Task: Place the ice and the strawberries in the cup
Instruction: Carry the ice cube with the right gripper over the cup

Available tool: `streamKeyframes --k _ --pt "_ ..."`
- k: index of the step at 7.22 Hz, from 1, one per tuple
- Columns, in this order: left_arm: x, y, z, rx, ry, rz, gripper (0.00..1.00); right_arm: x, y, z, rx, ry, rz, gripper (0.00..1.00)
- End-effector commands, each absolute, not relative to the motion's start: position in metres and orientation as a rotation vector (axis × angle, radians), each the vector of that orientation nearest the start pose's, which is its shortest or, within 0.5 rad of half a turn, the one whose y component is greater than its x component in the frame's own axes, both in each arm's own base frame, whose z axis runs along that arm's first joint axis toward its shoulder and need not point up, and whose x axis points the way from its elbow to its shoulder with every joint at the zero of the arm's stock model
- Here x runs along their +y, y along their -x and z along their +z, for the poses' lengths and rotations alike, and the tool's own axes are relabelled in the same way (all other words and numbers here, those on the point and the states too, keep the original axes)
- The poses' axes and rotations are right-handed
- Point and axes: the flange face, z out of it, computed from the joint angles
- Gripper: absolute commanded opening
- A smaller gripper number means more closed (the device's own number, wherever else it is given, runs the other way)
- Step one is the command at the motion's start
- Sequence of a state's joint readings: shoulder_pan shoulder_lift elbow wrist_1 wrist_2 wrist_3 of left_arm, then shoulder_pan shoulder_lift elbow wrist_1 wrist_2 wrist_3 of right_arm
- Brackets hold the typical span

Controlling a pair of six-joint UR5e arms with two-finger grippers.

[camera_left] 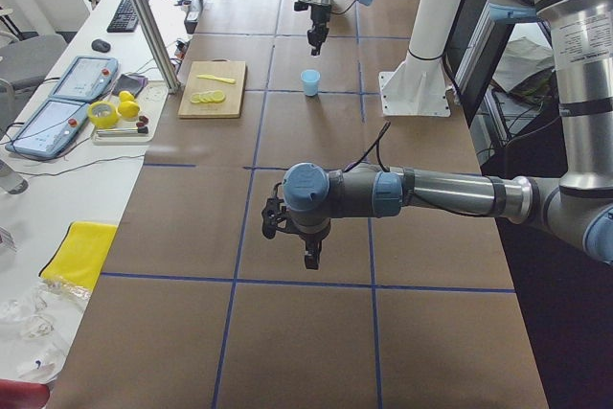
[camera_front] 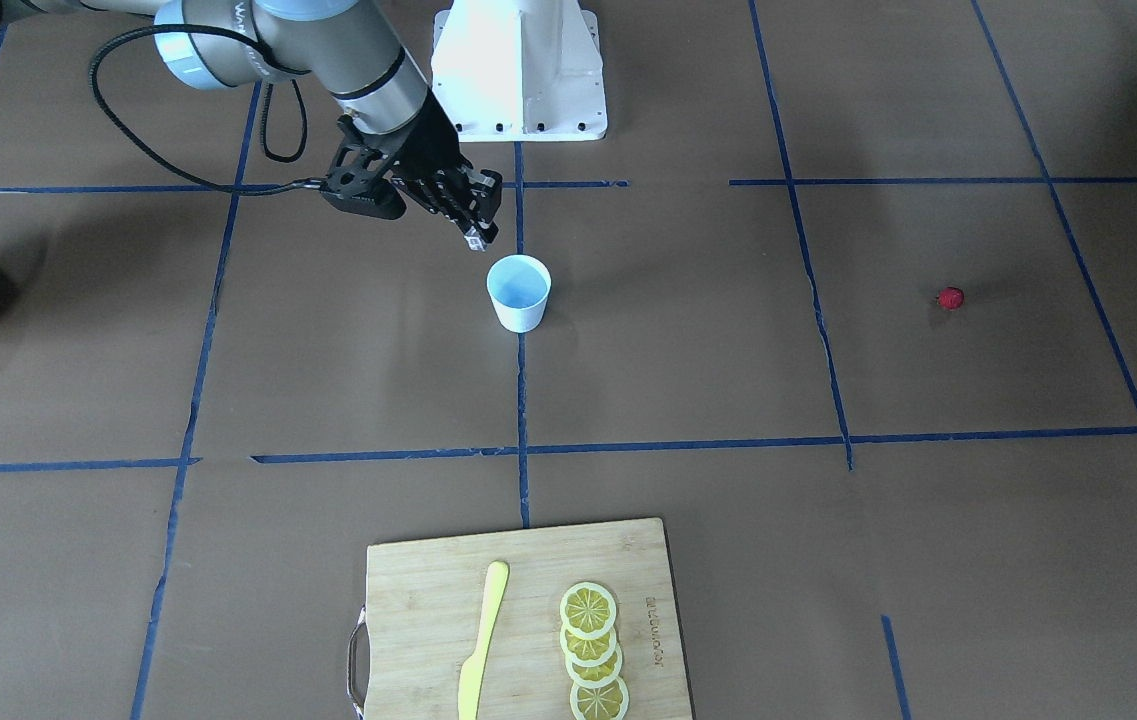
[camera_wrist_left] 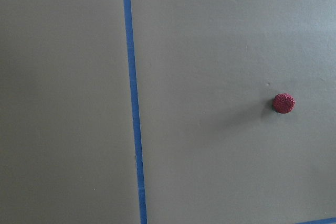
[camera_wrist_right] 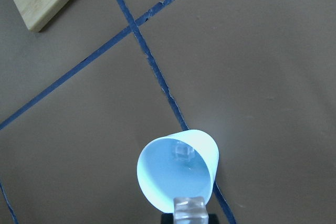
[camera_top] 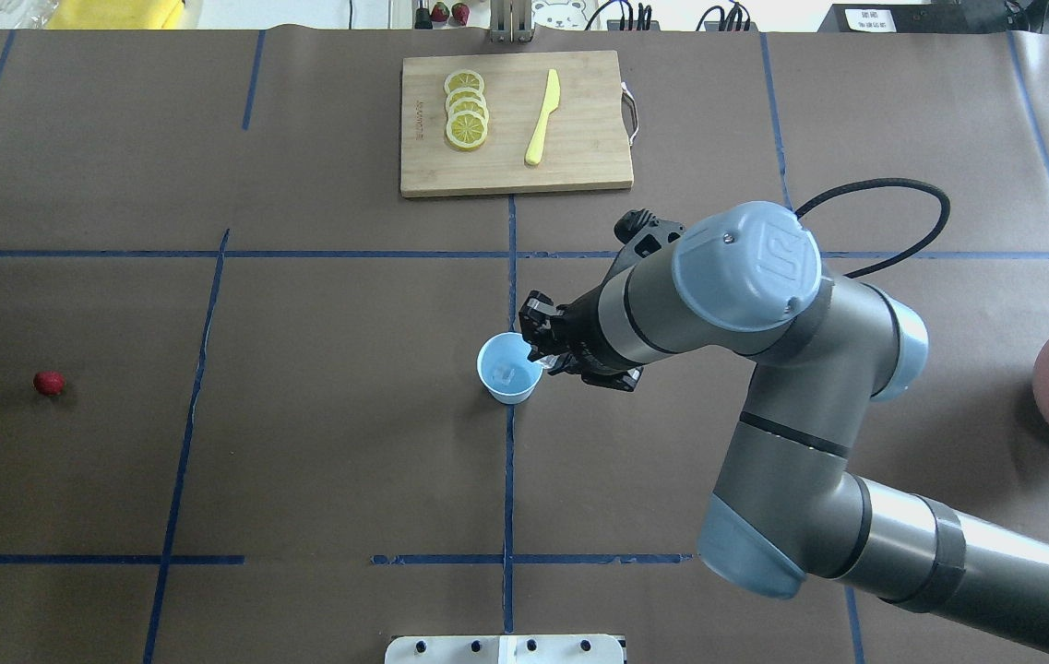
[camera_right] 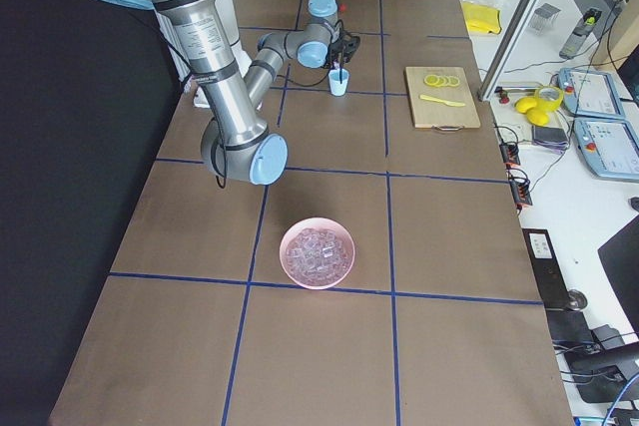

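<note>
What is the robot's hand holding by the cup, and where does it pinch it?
The right hand pinches one ice cube by its sides, between its fingertips, just above the cup. A second cube lies inside the cup.

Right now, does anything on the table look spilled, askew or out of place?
Nothing is spilled or damaged. The cup stands upright with one ice cube inside, and the right pincer holds a second cube by its rim. Only the strawberry looks stray, alone on the table far from the cup.
</note>
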State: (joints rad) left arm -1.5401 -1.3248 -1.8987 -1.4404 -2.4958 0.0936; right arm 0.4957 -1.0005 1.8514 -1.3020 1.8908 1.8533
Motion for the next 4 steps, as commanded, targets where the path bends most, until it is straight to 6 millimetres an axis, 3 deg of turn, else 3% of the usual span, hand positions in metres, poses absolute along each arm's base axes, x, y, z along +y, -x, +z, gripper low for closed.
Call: streamKeyframes --k 1,4 --pt "-0.3858 0.0419 0.6062 0.926 0.014 0.094 1.0 -0.3811 0.5188 0.1788 -1.121 0.163 0.525 0.0" --pt "-0.386 0.0416 0.6048 0.932 0.011 0.095 1.0 -0.383 0.5268 0.186 -1.101 0.164 0.524 0.05"
